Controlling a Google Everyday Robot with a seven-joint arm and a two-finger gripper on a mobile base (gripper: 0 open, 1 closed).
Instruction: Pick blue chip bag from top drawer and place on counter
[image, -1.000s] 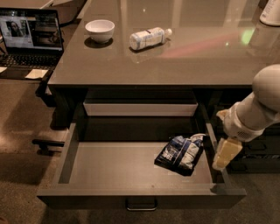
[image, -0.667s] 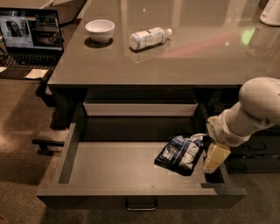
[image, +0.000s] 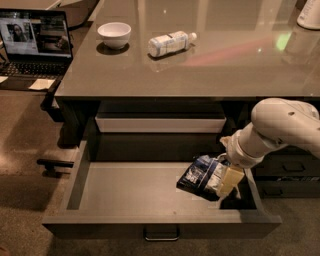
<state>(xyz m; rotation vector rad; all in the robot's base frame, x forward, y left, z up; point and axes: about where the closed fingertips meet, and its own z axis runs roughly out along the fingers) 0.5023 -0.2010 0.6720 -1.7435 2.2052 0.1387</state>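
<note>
The blue chip bag (image: 200, 176) lies in the right part of the open top drawer (image: 130, 187), dark blue and white and crinkled. My gripper (image: 229, 179) reaches down into the drawer from the right, on the end of the white arm (image: 280, 125). It is against the bag's right edge and covers that edge. The counter (image: 225, 65) spreads above the drawer, glossy and grey-brown.
A clear bottle (image: 170, 43) lies on the counter beside a white bowl (image: 114, 34). A white object (image: 309, 15) stands at the counter's far right. A white-fronted tray (image: 160, 124) sits under the counter behind the drawer. Narrow dark drawers (image: 292, 167) are at the right, a laptop (image: 34, 45) at the left.
My gripper has moved left and down from the drawer's right wall onto the bag's right edge. The bag has barely shifted.
</note>
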